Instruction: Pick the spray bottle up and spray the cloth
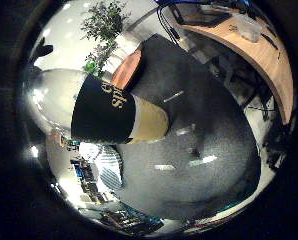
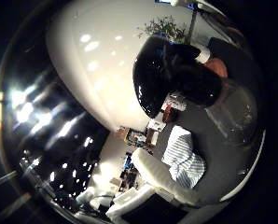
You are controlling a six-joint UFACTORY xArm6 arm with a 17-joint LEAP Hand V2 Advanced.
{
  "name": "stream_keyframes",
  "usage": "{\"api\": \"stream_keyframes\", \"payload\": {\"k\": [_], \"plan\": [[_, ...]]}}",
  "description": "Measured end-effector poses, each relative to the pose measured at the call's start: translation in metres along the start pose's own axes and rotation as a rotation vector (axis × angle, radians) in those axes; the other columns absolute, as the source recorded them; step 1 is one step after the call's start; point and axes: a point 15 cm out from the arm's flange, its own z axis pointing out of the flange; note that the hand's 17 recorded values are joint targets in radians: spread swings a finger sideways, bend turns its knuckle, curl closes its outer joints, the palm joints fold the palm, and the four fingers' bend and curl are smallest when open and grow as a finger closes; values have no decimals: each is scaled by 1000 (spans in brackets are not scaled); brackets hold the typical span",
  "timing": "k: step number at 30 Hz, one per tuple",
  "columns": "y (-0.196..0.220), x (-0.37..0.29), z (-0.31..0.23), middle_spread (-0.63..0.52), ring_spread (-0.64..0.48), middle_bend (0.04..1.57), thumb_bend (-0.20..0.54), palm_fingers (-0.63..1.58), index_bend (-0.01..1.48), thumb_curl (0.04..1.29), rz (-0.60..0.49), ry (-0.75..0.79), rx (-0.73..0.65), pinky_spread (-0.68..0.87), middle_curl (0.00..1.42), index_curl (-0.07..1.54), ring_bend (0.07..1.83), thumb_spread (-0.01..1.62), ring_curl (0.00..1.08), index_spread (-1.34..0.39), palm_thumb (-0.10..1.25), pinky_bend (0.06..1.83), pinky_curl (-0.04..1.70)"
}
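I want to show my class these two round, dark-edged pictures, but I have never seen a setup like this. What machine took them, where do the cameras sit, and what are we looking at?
Both pictures come from tiny wide-angle cameras set in the palm of a robot hand on the end of an arm: one beside the little finger, one beside the thumb. They look outward at whatever the palm faces, which is why everything bends.

In the little-finger view, the big shape close to the palm is a spray bottle, with a dark label and yellowish body. It fills much of the picture, so it is very near the hand. Behind it lies a grey table surface.

In the thumb view, the bottle's black spray head shows, with a striped cloth lying on the grey surface.

The white piece near the cloth is probably one of the hand's fingers; whether it grips the bottle cannot be seen.
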Motion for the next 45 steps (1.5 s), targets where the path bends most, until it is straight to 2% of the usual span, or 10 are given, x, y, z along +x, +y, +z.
{"api": "stream_keyframes", "payload": {"k": [11,17,21,25,29,32,36,40,45], "plan": [[7,-10,39,200,155,204,-15,109,152,276,0,-34,-42,272,331,270,289,1163,270,-125,533,298,322],[12,-17,62,213,179,217,-11,235,158,302,14,-77,-56,261,337,275,362,1180,279,-110,622,297,316],[10,-20,68,163,128,270,-8,445,168,329,21,-98,-40,209,355,277,501,1189,298,-142,689,298,303],[4,-30,75,61,25,382,-3,703,184,360,8,-132,-14,102,395,293,689,1197,341,-202,769,311,281],[4,-35,79,-44,-87,488,-9,938,189,388,5,-151,0,-69,454,337,826,1197,391,-270,831,449,286],[17,-28,81,-100,-135,588,-13,1170,265,402,37,-155,-2,-223,512,411,893,1188,431,-319,846,600,331],[18,-26,78,-127,-159,789,-13,1231,440,414,39,-155,5,-348,599,540,1018,1194,485,-351,852,783,413],[13,-30,76,-115,-169,971,-14,1257,621,427,34,-175,30,-369,646,660,1109,1202,520,-339,848,932,501],[10,-34,72,-116,-176,1104,-11,1231,780,445,27,-176,39,-337,663,754,1211,1207,557,-317,852,1059,599]]}}
